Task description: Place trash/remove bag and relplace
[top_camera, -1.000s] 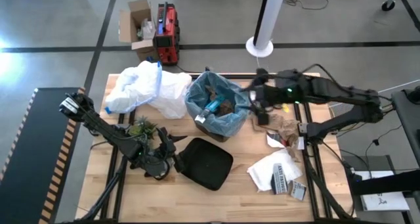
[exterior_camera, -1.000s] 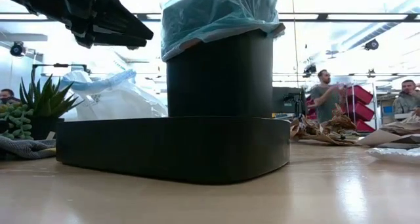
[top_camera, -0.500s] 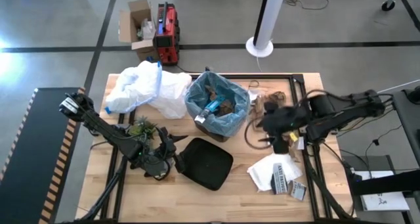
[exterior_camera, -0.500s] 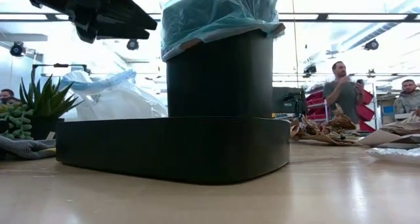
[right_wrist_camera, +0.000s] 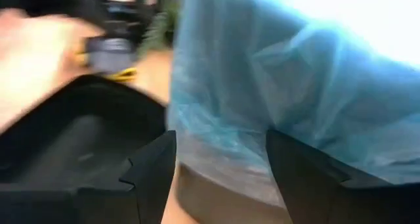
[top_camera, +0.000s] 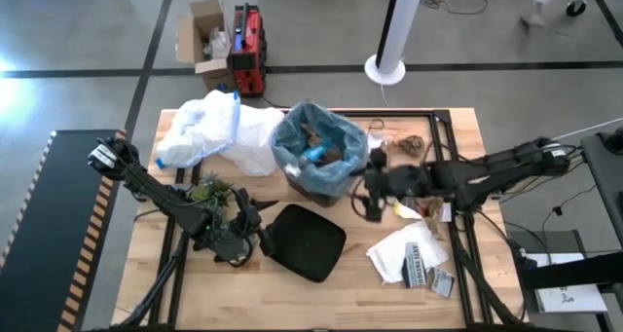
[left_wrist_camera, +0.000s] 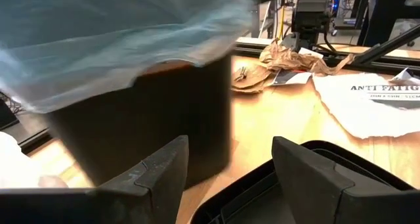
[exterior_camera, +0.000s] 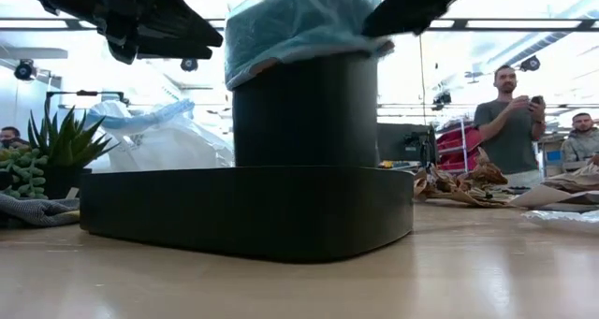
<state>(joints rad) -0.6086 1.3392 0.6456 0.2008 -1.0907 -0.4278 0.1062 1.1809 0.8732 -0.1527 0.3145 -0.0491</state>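
Note:
A black bin (top_camera: pixel 313 190) stands mid-table, lined with the light-blue bag (top_camera: pixel 343 172), whose edge hangs over the rim (exterior_camera: pixel 299 29). Some trash (top_camera: pixel 317 149) lies inside. More trash lies to the right: brown paper (top_camera: pixel 421 207), a white wrapper (top_camera: pixel 397 250) and small packets (top_camera: pixel 440 281). My right gripper (right_wrist_camera: pixel 220 178) is open at the bin's right side, its fingers either side of the bag's overhang (right_wrist_camera: pixel 262 99). My left gripper (left_wrist_camera: pixel 230 178) is open near the front left, pointing at the bin's wall (left_wrist_camera: pixel 151 119) over the black lid (top_camera: pixel 307 242). My right gripper comes at the bag's overhang on the bin's right side, slanting down from the table's right. Whether its open fingers (right_wrist_camera: pixel 152 175) touch the plastic I cannot tell, since the picture is blurred.
A white plastic bag (top_camera: pixel 219 128) lies at the far left. A small green plant (top_camera: pixel 209 191) sits beside my left arm. The black lid lies flat in front of the bin (exterior_camera: pixel 248 211). People stand in the room beyond the table (exterior_camera: pixel 510 113).
My right gripper has come down and shifted a little toward the near side, at the bin's right side. The bin has shifted slightly toward the table's left.

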